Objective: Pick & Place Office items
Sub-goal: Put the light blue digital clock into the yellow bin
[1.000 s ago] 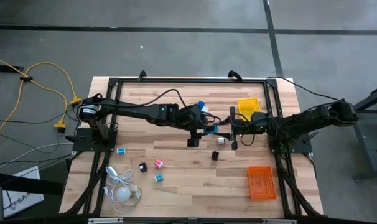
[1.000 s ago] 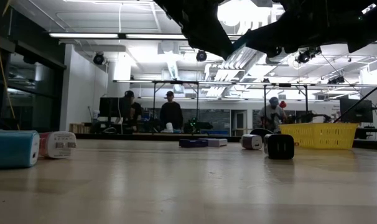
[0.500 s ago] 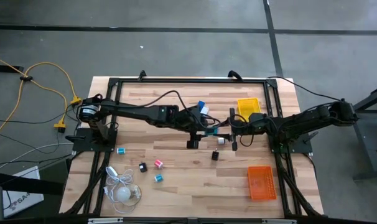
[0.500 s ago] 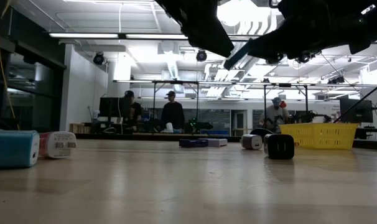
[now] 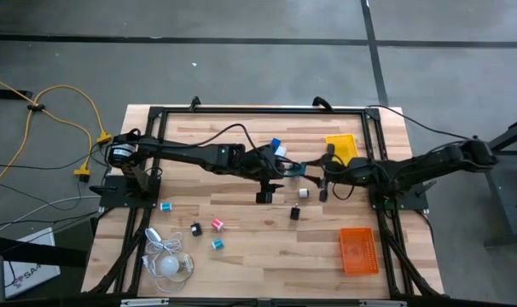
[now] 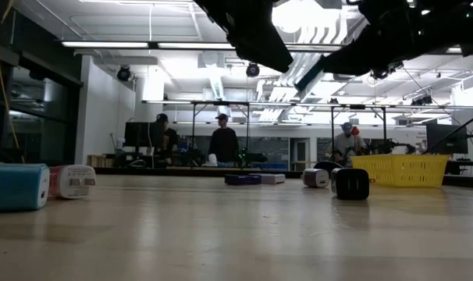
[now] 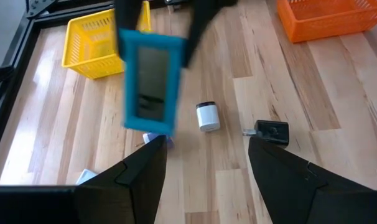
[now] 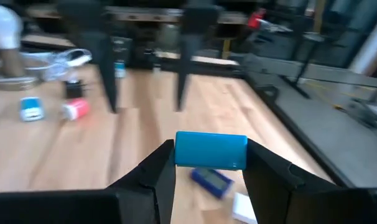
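My right gripper [image 5: 296, 170] is shut on a teal rectangular block [image 7: 152, 84], one of the office items, above the table's middle. My left gripper [image 7: 207, 180] hangs open just left of it, fingers pointing at the block with nothing between them. On the wood below lie a white cylinder [image 7: 207, 116] and a black piece [image 7: 270, 132]. A dark blue piece [image 5: 276, 146] lies farther back. More pieces lie near left: blue [image 5: 165, 206], black [image 5: 195, 228], pink [image 5: 217, 224], teal [image 5: 217, 244]. My right gripper pinches the teal block between its two fingers, on the block's two long narrow sides [image 8: 178, 150] near one end. The fingers come from the table's right, close to level. The block is lifted clear of the table, and most of it [image 7: 151, 106] juts past the fingertips.
A yellow tray [image 5: 341, 147] stands at the far right and an orange tray [image 5: 359, 250] at the near right. A white bulb with a coiled cord [image 5: 169, 264] lies at the near left. A black frame [image 5: 258, 111] rims the table. People stand in the room beyond.
My right gripper has turned at the wrist and tipped up toward level, still shut on the teal block, which has swung a little toward the table's far edge.
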`<action>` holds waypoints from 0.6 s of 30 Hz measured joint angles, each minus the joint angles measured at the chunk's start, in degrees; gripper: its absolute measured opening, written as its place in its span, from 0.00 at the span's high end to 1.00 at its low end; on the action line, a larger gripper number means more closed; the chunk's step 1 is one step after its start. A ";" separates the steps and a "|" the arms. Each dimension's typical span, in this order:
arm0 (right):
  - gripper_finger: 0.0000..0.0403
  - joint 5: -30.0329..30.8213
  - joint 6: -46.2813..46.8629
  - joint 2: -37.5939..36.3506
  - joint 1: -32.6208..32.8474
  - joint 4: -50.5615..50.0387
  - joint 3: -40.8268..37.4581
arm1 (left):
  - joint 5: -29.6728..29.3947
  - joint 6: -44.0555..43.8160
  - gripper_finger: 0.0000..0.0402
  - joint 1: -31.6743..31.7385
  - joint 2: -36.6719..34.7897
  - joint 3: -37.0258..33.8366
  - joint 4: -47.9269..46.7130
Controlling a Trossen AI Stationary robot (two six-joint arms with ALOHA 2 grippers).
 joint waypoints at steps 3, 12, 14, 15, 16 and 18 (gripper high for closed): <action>0.64 4.30 0.15 -2.20 0.02 -2.42 0.00 | 0.00 -0.04 0.46 0.00 0.00 0.00 0.00; 0.64 26.39 2.74 -3.81 0.00 -6.94 0.02 | 0.02 -0.64 0.46 0.00 0.00 0.00 0.00; 0.64 29.28 4.38 -3.81 0.00 -7.45 0.02 | 0.02 -0.70 0.46 0.00 0.00 0.00 0.00; 0.64 30.56 5.41 -3.83 0.00 -7.80 0.02 | 0.02 -0.70 0.46 0.00 0.00 0.00 0.00; 0.64 31.58 6.40 -3.81 0.00 -8.08 0.02 | 0.02 -0.70 0.46 0.00 0.00 0.00 0.00; 0.64 33.24 8.23 -4.07 -0.04 -8.75 0.02 | 0.02 -0.70 0.46 0.00 0.00 0.00 0.00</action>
